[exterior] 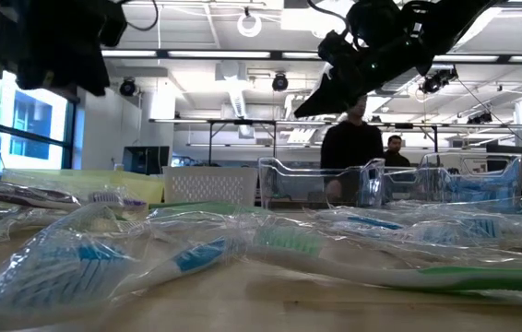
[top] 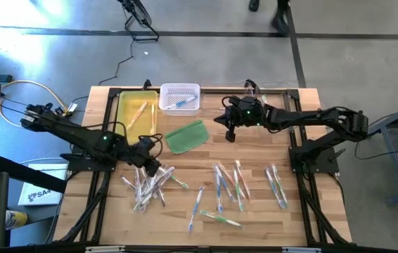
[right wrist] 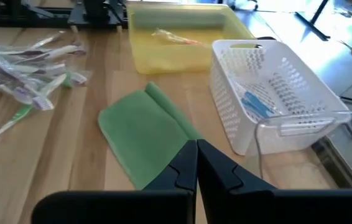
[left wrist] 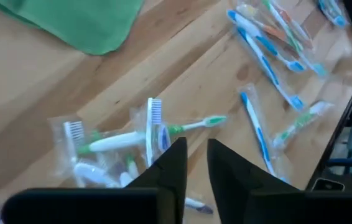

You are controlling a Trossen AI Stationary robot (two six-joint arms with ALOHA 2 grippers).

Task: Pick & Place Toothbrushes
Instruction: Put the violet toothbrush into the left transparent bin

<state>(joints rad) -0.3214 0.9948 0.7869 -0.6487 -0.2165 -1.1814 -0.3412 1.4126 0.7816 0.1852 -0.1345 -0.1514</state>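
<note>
Toothbrushes (top: 216,186): slim, green, blue, white, orange handles, many in clear wrappers, scattered in clusters across near half of table (top: 269,221). Yellow bin (top: 136,111) holds two orange-handled brushes; white basket (top: 180,98) holds blue one. Left claw (left wrist: 191,163) over left pile, fingers narrowly apart, nothing between. Right claw (right wrist: 196,163) closed, empty, right of green pad (top: 186,135).
</note>
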